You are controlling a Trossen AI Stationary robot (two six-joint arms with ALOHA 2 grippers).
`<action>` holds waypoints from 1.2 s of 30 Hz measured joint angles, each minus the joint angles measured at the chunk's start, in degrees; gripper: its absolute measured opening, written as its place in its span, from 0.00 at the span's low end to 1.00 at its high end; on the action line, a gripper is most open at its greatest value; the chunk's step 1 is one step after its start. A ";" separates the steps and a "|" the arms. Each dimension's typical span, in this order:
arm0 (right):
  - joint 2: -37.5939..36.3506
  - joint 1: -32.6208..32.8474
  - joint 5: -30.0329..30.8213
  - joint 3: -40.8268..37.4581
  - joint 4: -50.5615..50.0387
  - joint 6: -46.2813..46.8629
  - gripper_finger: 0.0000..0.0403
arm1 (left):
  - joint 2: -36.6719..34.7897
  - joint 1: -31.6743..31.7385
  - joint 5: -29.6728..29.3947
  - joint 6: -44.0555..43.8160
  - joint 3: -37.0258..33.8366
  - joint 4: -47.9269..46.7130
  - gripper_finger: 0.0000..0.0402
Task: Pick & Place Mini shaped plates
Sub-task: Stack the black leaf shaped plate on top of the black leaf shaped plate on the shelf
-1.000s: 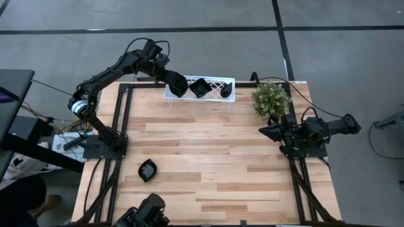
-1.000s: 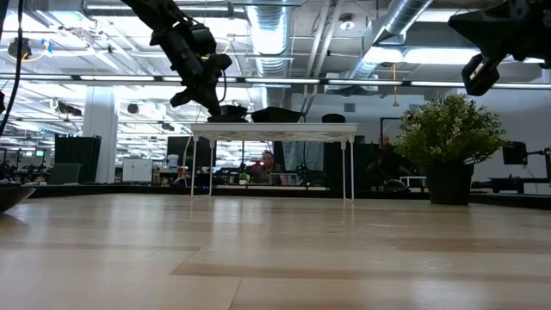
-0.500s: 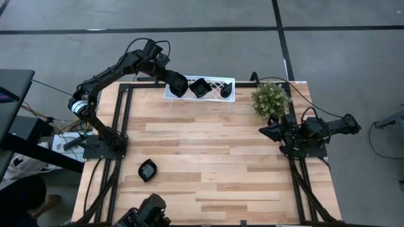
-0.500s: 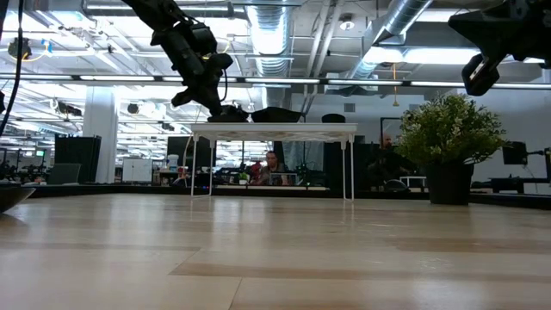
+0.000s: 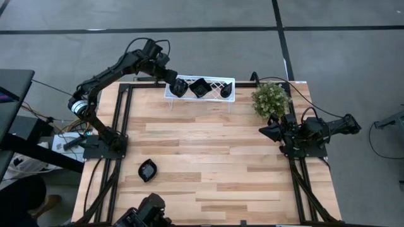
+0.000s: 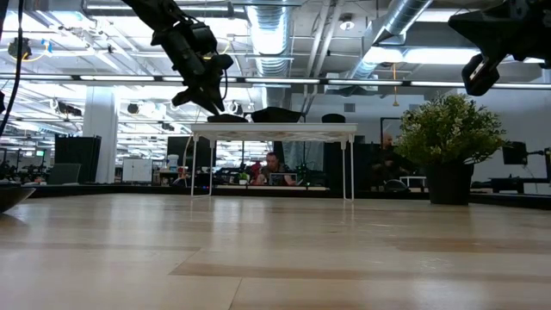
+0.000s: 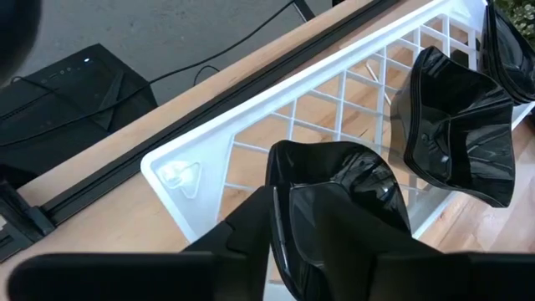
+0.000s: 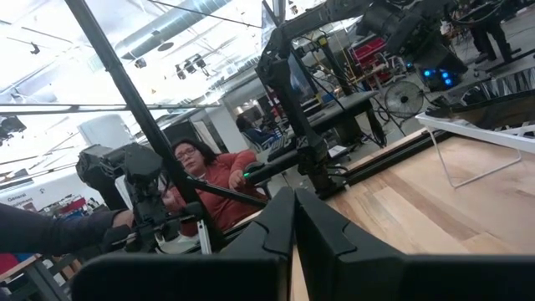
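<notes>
A white lattice rack (image 5: 214, 82) stands at the table's far edge. My left gripper (image 5: 172, 81) is over its left end, open around the rim of a glossy black mini plate (image 7: 334, 196) that lies on the lattice (image 7: 334, 100). Two more black plates sit in the rack: a leaf-like one (image 5: 200, 87) in the middle and one (image 5: 225, 92) toward its right end. Another black plate (image 5: 148, 170) lies flat on the table near the left front. My right gripper (image 5: 264, 131) hovers shut at the table's right side, touching nothing. My left gripper has the plate's near rim (image 7: 280, 180) loose between its two open fingers, one finger (image 7: 247, 230) outside the rim and the other over the hollow. The fingers slant down from the table's left. The plate's underside rests on the rack's left end.
A small green bushy plant in a dark pot (image 5: 270, 99) stands at the far right, just right of the rack. Black frame rails run along the table's left (image 5: 123, 126) and right sides. The wooden middle of the table (image 5: 208, 151) holds nothing.
My left gripper has opened and let go of the plate, and the plate has gone from just above the rack to lying on its left end. The gripper is now open around the rim.
</notes>
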 joint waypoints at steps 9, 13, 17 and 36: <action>0.00 0.02 -0.01 0.00 0.00 -0.11 0.02 | -3.93 -1.35 0.35 -1.53 0.00 -6.01 0.35; 0.01 0.02 -0.01 0.00 0.00 -0.11 0.02 | -8.39 -3.87 0.11 -4.86 -0.13 -11.06 0.38; 0.00 0.01 -0.01 0.00 0.00 -0.11 0.02 | -14.45 -7.59 -0.32 -10.62 -3.17 -11.19 0.39; -0.01 0.00 -0.01 0.00 -0.44 -0.15 0.02 | -45.65 -30.30 -9.03 -48.02 -35.21 -11.03 0.44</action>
